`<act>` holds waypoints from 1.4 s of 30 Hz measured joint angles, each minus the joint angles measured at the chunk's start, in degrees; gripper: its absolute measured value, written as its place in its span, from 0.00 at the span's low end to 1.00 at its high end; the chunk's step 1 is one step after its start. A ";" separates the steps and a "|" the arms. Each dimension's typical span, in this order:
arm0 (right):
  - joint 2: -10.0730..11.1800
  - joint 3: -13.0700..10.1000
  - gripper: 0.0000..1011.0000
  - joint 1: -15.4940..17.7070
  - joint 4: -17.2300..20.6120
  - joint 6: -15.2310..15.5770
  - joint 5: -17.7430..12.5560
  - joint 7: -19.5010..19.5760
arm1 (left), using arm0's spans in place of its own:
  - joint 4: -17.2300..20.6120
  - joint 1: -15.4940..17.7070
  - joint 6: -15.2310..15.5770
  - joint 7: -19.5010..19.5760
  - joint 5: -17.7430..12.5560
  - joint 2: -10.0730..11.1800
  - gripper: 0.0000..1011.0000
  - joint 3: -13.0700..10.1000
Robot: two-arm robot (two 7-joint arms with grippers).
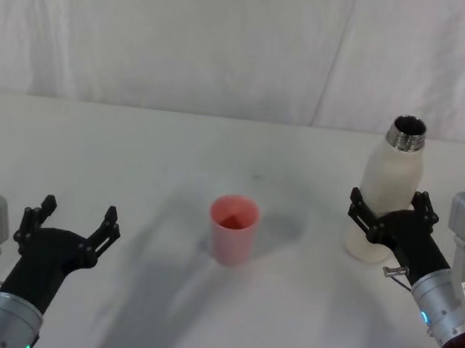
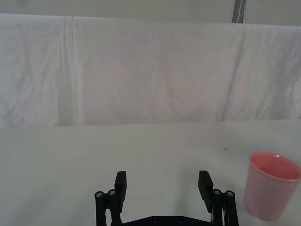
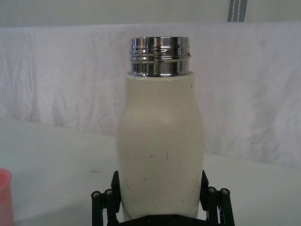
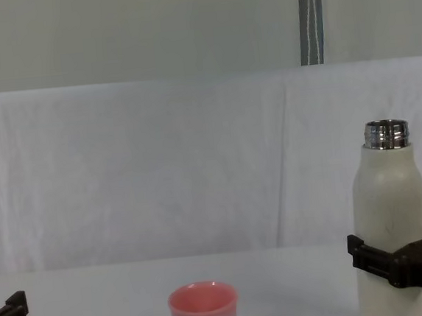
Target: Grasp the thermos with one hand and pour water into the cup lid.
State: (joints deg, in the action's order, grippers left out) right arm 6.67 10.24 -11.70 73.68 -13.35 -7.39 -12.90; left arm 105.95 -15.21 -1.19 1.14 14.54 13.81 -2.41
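The thermos point(image 1: 391, 171) is a tall cream-white bottle with an uncapped steel neck, standing upright on the table at the right. My right gripper point(image 1: 387, 202) is open, with one finger on each side of the thermos's lower body point(image 3: 160, 141); the jaws stand as wide as the left gripper's. The cup lid point(image 1: 233, 226), a small pink cup, stands upright near the table's middle, to the left of the thermos. My left gripper point(image 1: 78, 214) is open with nothing in it, low at the front left, apart from the cup lid point(image 2: 273, 186).
The white table point(image 1: 132, 171) runs back to a white cloth backdrop point(image 1: 231, 39). Bare table lies between the cup lid and the thermos, and all around my left gripper.
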 joint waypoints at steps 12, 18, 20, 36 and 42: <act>-0.19 -0.12 0.94 -0.38 -1.00 -0.07 -0.50 -0.28 | 0.00 0.00 0.00 0.00 0.00 0.00 0.99 0.00; -0.24 -0.22 0.94 -0.39 -1.11 -0.08 -0.69 -0.28 | 0.00 0.00 0.00 0.00 0.00 0.00 0.99 0.00; -0.24 -0.27 0.94 -0.40 -1.12 -0.08 -0.71 -0.27 | 0.00 0.00 0.00 0.00 0.00 0.00 0.99 0.00; -0.38 -0.53 0.94 -1.03 -1.69 0.19 -1.37 -0.31 | 0.00 0.00 0.00 0.00 0.00 0.00 0.99 0.00; -0.30 -0.53 0.94 -1.15 -1.90 0.26 -1.36 -0.31 | 0.00 0.00 0.00 0.00 0.00 0.00 0.99 0.00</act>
State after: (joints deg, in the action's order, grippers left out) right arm 6.37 9.71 -12.85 71.78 -13.09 -8.75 -13.20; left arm 105.95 -15.21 -1.19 1.14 14.54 13.81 -2.41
